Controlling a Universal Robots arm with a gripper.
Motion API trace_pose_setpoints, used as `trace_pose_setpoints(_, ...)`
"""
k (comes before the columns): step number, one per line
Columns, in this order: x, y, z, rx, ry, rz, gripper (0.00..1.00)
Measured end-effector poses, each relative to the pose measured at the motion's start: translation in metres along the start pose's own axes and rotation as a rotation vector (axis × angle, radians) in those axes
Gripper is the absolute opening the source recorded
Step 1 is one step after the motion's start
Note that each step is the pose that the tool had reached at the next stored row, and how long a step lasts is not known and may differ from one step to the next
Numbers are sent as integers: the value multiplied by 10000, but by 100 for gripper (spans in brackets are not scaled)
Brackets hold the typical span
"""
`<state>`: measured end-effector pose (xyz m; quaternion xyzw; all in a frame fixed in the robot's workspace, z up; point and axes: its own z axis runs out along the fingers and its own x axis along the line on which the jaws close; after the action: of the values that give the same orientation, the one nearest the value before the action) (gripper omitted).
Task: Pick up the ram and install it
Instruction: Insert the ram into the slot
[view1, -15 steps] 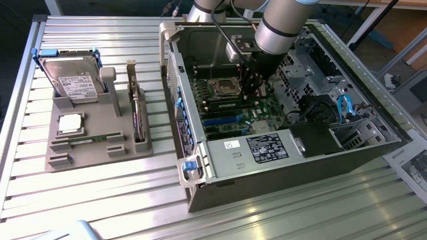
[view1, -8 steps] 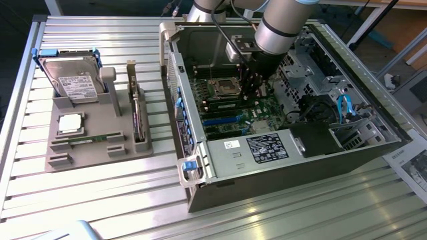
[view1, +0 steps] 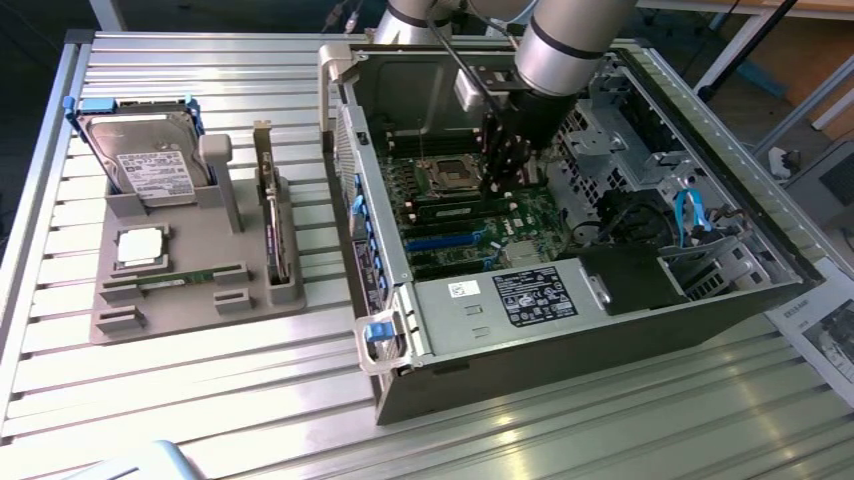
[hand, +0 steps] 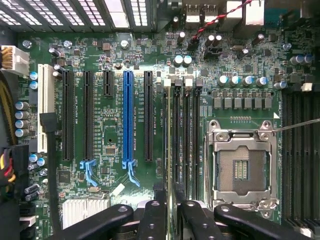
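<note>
My gripper (view1: 507, 165) reaches down into the open computer case (view1: 441, 345), just over the motherboard. In the wrist view its two black fingers (hand: 152, 220) stand close together, and the gripper (hand: 171, 212) is shut on the ram (hand: 170, 194), a thin green stick seen edge-on. The stick hangs in line with the long dark memory slots (hand: 182, 130) beside the empty processor socket (hand: 242, 167); whether it touches a slot I cannot tell. A second, similar green stick (view1: 180, 281) lies in the grey holder (view1: 200, 310) at the exterior view's left.
The holder also carries a hard drive (view1: 147, 160), a square silver processor (view1: 140, 248) and an upright expansion card (view1: 274, 225). Expansion slots, one of them blue (hand: 128, 120), lie beside the memory slots. Drive cages and blue cables (view1: 687, 215) crowd the case's far side.
</note>
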<state>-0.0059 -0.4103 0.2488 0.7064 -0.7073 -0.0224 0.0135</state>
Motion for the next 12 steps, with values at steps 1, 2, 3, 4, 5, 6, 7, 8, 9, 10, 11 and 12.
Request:
trace_pose_setpoints(1,0,1,-25,0,0,0,20)
trace_pose_setpoints(2,-1,3,-50,0,0,0,20)
trace_pose_setpoints(3,-2,5,-90,0,-1,0,20)
trace_pose_setpoints(4,-2,6,-124,0,0,-1,20)
trace_pose_setpoints(5,-2,8,-170,0,-1,-1,20)
trace_pose_setpoints(6,-3,10,-208,0,0,0,20)
trace_pose_setpoints(7,-4,12,-250,1,-2,0,20)
trace_pose_setpoints(8,-4,14,-292,0,1,0,20)
trace_pose_setpoints(9,-4,18,-360,0,0,0,20)
trace_pose_setpoints(10,-6,22,-452,1,-2,0,20)
trace_pose_setpoints(11,-7,25,-520,0,-2,-1,20)
trace_pose_setpoints(12,-7,28,-574,0,0,-1,20)
